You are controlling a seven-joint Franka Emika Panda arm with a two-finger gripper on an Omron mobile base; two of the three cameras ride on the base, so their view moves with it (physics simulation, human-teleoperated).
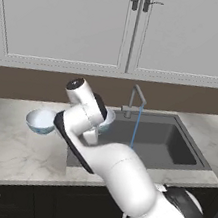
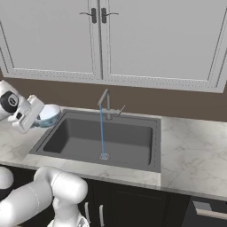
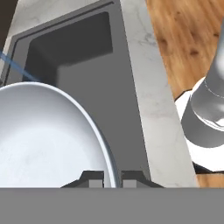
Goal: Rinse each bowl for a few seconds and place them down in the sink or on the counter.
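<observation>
My gripper (image 3: 112, 179) is shut on the rim of a pale blue bowl (image 3: 43, 135), whose whitish inside faces the hand camera. That held bowl (image 1: 108, 120) hangs over the left edge of the dark sink (image 1: 175, 145), left of the water stream (image 1: 135, 128) that falls from the faucet (image 1: 135, 99). From the right side, the same bowl (image 2: 48, 114) sits beside my hand, above the sink's (image 2: 133, 137) left corner. A second bowl (image 1: 40, 120) stands upright on the marble counter (image 1: 7, 149), left of my arm.
Water (image 2: 101, 133) runs from the faucet (image 2: 106, 104) down to the drain. White wall cabinets (image 1: 130, 28) hang above. The counter (image 2: 190, 155) stretches right of the sink. Wood floor (image 3: 188, 39) lies beyond the counter's front edge.
</observation>
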